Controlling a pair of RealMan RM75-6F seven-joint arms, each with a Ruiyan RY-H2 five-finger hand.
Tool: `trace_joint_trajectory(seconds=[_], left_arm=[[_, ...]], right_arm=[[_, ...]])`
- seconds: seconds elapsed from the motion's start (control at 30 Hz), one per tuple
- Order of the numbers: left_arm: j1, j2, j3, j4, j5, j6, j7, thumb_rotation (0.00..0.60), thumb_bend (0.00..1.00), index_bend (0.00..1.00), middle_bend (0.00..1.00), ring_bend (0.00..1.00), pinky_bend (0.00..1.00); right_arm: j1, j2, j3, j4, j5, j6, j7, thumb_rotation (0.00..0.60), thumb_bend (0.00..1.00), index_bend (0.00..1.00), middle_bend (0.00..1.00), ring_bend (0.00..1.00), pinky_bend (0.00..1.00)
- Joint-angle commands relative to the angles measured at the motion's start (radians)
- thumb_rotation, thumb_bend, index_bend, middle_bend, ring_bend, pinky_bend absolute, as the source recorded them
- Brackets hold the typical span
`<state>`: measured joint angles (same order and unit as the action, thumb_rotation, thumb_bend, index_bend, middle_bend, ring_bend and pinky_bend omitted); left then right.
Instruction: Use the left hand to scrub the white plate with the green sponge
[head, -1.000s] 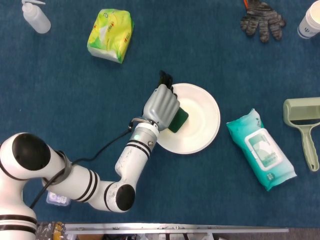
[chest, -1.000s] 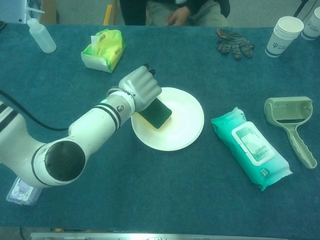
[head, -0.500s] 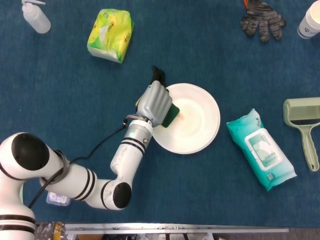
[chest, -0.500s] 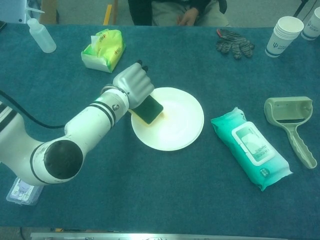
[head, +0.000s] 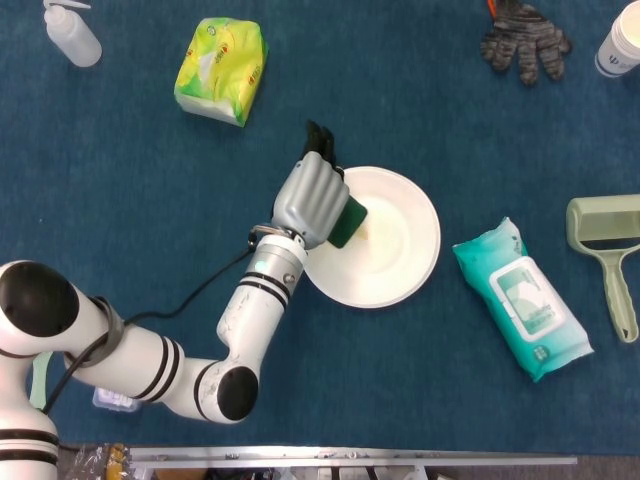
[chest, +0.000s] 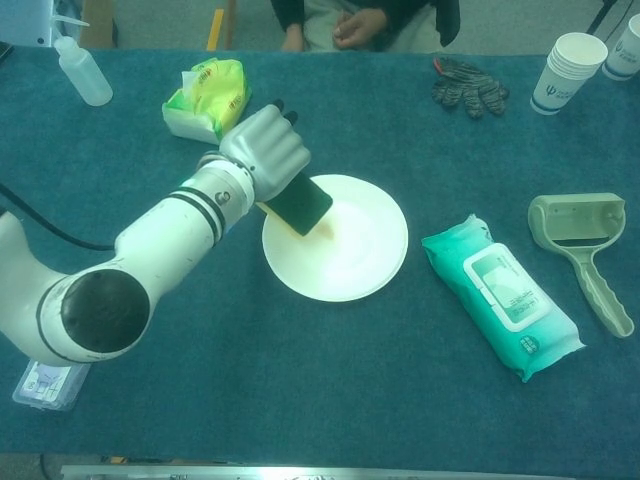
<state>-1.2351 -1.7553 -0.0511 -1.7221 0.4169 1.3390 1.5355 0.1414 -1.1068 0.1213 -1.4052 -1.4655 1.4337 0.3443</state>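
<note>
The white plate (head: 390, 245) (chest: 350, 255) sits near the middle of the blue table. My left hand (head: 312, 200) (chest: 266, 150) grips the green sponge (head: 346, 222) (chest: 302, 204) over the plate's left part. In the chest view the sponge is tilted, with its yellow underside facing the plate. Whether the sponge touches the plate I cannot tell. The right hand shows in neither view.
A wet-wipe pack (head: 522, 298) (chest: 500, 295) lies right of the plate, a lint roller (head: 608, 240) (chest: 582, 240) beyond it. A yellow-green tissue pack (head: 220, 68) (chest: 207, 98), squeeze bottle (head: 72, 32) (chest: 84, 72), glove (head: 524, 40) (chest: 470, 85) and paper cups (chest: 566, 70) sit along the far side.
My left hand kept the sponge over the plate's left part, then rose and tilted the sponge up.
</note>
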Motion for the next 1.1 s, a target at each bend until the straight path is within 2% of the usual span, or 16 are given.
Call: trace_joint_trajectory(seconds=[0.03,0.33,0.63,1.1], left_arm=[[-0.001,-0.005,-0.004,-0.006,0.02,-0.012,-0.014,0.555,0.3,0.48,0.27,0.1,0.1],[-0.006,-0.035,-0.019,0.02,0.017,-0.044,-0.033,0.553,0.3,0.48,0.27,0.1,0.1],[-0.018,-0.077,0.026,0.059,0.018,-0.044,0.024,0.551,0.3,0.49,0.27,0.1,0.1],[-0.022,-0.102,0.044,0.11,0.015,-0.032,0.08,0.567,0.3,0.5,0.27,0.1,0.1]], right_arm=[[0.0,0.0,0.0,-0.001,0.0,0.0,-0.001,0.587,0.32,0.3,0.32,0.21,0.4],[0.0,0.002,0.001,-0.006,0.004,-0.002,-0.008,0.587,0.32,0.3,0.31,0.21,0.4],[0.001,0.002,0.002,-0.006,0.004,-0.002,-0.008,0.587,0.32,0.3,0.31,0.21,0.4],[-0.001,0.003,0.001,0.003,0.006,-0.006,0.002,0.588,0.32,0.3,0.32,0.21,0.4]])
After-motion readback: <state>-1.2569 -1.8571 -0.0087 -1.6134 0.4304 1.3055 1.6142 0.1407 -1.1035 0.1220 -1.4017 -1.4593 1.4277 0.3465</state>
